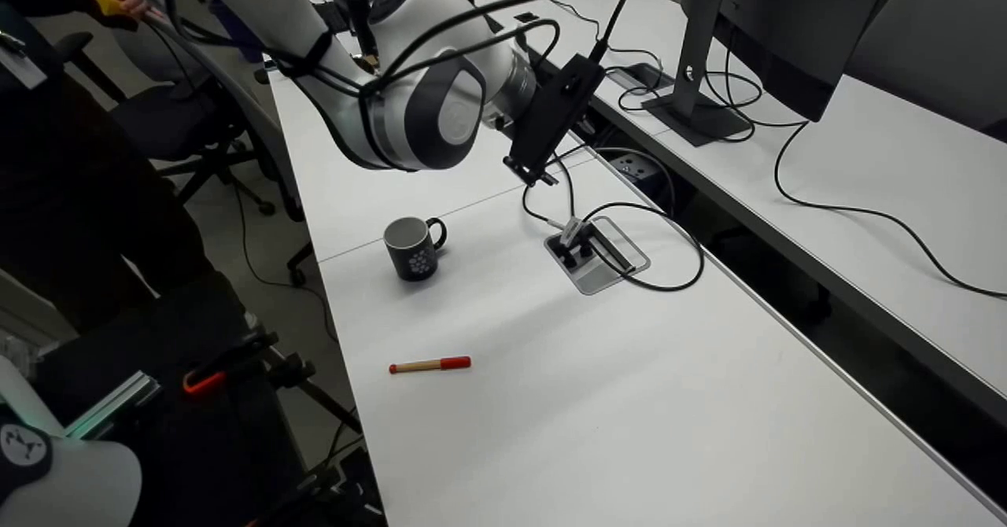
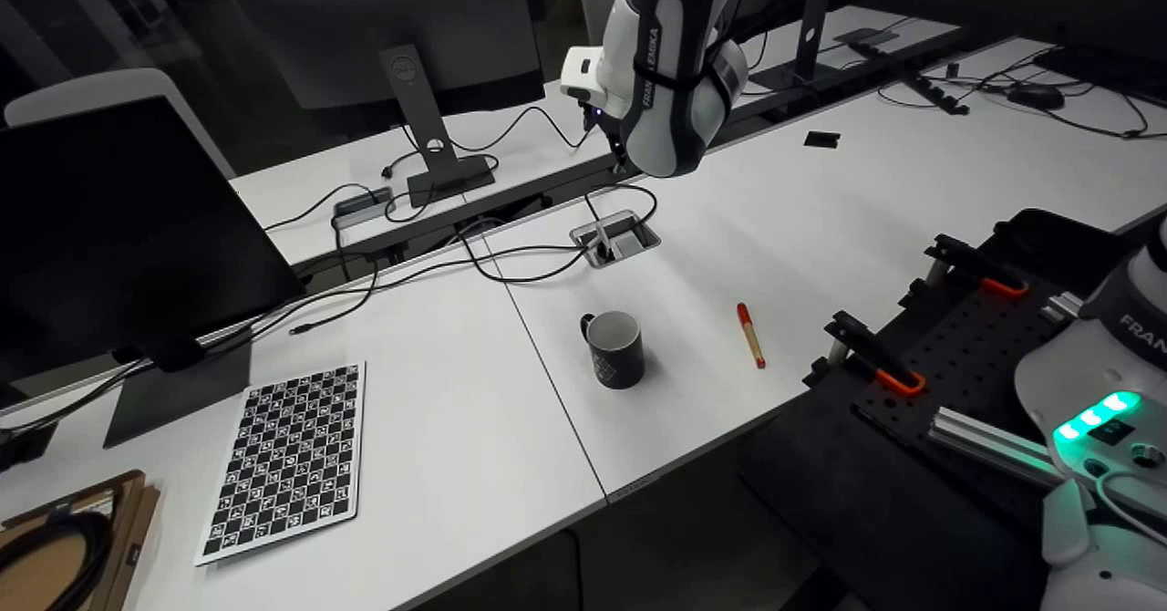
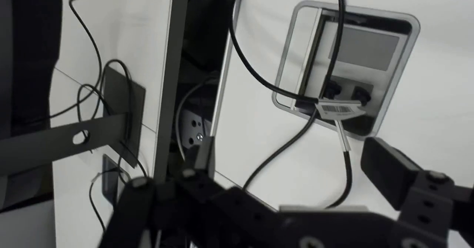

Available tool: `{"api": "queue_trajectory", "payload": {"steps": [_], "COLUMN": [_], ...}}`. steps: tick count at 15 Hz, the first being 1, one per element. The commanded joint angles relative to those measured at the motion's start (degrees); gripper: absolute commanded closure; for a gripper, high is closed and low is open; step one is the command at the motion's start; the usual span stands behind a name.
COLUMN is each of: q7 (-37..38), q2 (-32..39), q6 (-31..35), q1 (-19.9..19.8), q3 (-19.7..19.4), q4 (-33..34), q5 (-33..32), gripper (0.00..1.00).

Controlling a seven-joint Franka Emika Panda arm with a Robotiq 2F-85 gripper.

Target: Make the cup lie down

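The cup, a dark mug with a pale inside and a pale printed pattern, stands upright on the white table in both exterior views (image 1: 413, 258) (image 2: 617, 356). Its loop handle points toward the cable box side. The cup is out of the wrist view. My gripper (image 3: 296, 163) is open, with its two fingers wide apart and nothing between them. It hangs above the table's back edge near the cable box, well apart from the cup. In an exterior view the gripper (image 2: 618, 148) is small and partly hidden by the arm.
A cable box (image 1: 639, 256) (image 2: 644, 239) (image 3: 394, 78) with looping black cables is set in the table beyond the cup. A red pen (image 1: 431, 365) (image 2: 749, 333) lies near the cup. A monitor stand (image 1: 692, 110) and a checkered board (image 2: 287, 465) are farther off.
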Motion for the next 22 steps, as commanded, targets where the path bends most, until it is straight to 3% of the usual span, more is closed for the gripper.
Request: {"api": "queue_trajectory", "payload": {"steps": [1, 4, 7, 14, 21, 22], "q7": [-0.39, -0.68, -0.97, -2.33, -0.29, -2.24], "q2": [-3.96, -5.31, -5.54, -7.53, -6.21, -6.54], "q6": [-2.62, -7.08, -13.12, -24.9, -25.08, -26.41], "q1": [-8.81, -15.92, -19.53, -19.88, -20.19, -21.36], "q3": [9.22, 16.61, 20.24, 19.89, 20.44, 22.5], "q4": [-1.47, -2.09, -1.93, -2.99, -1.16, -1.54], "q5": [-9.2, -15.71, -19.3, -25.46, -27.16, -27.26], "gripper": [0.0, 0.0, 0.0, 0.0, 0.0, 0.0]}}
